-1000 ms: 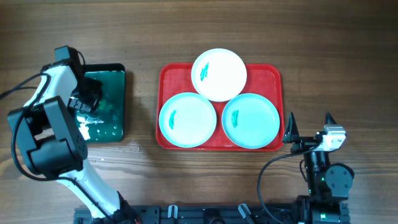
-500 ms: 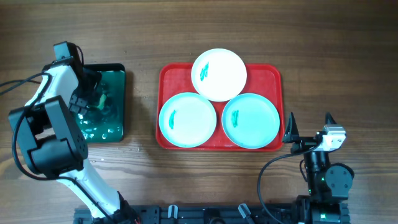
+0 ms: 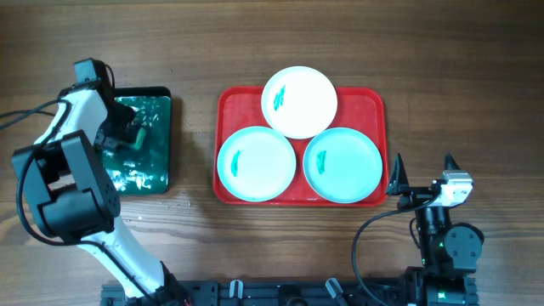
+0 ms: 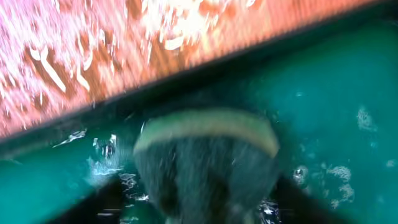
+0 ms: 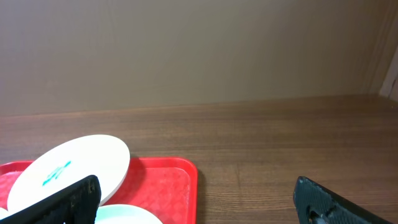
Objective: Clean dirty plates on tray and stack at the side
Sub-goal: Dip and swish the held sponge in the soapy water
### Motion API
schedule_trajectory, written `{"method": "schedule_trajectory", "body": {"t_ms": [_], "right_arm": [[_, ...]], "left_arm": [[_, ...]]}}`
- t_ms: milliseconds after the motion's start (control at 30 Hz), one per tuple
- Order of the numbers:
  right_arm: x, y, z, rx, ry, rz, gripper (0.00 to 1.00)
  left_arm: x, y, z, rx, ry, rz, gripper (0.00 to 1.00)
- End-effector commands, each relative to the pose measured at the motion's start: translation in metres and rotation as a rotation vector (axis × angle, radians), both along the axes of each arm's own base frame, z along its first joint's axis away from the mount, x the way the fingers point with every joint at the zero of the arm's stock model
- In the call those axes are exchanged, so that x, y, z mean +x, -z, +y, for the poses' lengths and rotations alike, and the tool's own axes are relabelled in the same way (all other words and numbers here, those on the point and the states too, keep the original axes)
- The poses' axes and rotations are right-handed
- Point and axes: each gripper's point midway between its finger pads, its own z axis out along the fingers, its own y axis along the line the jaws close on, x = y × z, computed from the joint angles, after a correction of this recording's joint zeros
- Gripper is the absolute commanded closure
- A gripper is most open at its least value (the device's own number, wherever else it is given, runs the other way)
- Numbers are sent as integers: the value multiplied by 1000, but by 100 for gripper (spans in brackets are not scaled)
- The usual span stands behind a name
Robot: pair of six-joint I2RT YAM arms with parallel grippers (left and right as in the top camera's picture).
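Left gripper (image 3: 128, 137) dips into the wet green tray (image 3: 158, 166), letting go of a sponge (image 4: 205, 163); right gripper (image 3: 423, 167) gapes wide, empty, near the red tray (image 3: 375, 103) of plates (image 3: 299, 103).

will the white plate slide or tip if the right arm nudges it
Probably stiff: the white plate holds its round shape while propped tilted over the left light-blue plate, the right light-blue plate and the red tray rim. Perched like that, a nudge would likely rock or slide it. It looks thin and shallow, so probably light.

three plates (image 3: 299, 102), two trays (image 3: 367, 105)
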Motion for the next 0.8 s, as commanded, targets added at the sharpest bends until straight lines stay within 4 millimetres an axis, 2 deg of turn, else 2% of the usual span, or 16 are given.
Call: {"method": "schedule_trajectory", "body": {"t_ms": [0, 33, 67, 133, 233, 267, 300, 367, 400, 467, 500, 600, 667, 700, 767], "right_arm": [[0, 0, -2, -11, 12, -3, 0], [0, 0, -2, -11, 12, -3, 0], [0, 0, -2, -11, 12, -3, 0], [0, 0, -2, -11, 12, -3, 0], [0, 0, -2, -11, 12, -3, 0], [0, 0, -2, -11, 12, -3, 0], [0, 0, -2, -11, 12, -3, 0], [0, 0, -2, -11, 12, -3, 0], [0, 0, -2, -11, 12, -3, 0], [0, 0, -2, -11, 12, -3, 0], [0, 0, -2, -10, 12, -3, 0], [0, 0, -2, -11, 12, -3, 0], [0, 0, -2, -11, 12, -3, 0], [0, 0, -2, -11, 12, -3, 0], [0, 0, -2, -11, 12, -3, 0]], "left_arm": [[-8, 12, -34, -201, 18, 18, 0], [-9, 12, -42, -245, 21, 19, 1], [-9, 11, -49, -279, 25, 17, 11], [-8, 11, -54, -311, 27, 11, 43], [-7, 11, -53, -306, 28, 5, 82], [-7, 11, -53, -305, 28, 4, 94], [-6, 11, -52, -303, 28, 2, 96], [-7, 11, -46, -269, 24, 9, 96], [-8, 12, -41, -241, 22, 14, 89], [-8, 12, -33, -191, 16, 19, 24], [-8, 11, -27, -160, 13, 21, 0], [-5, 9, -11, -71, 3, 17, 0], [-3, 9, -8, -57, 1, 10, 0], [-3, 9, -8, -57, 1, 10, 5], [-4, 9, -8, -58, 1, 12, 29]]}}
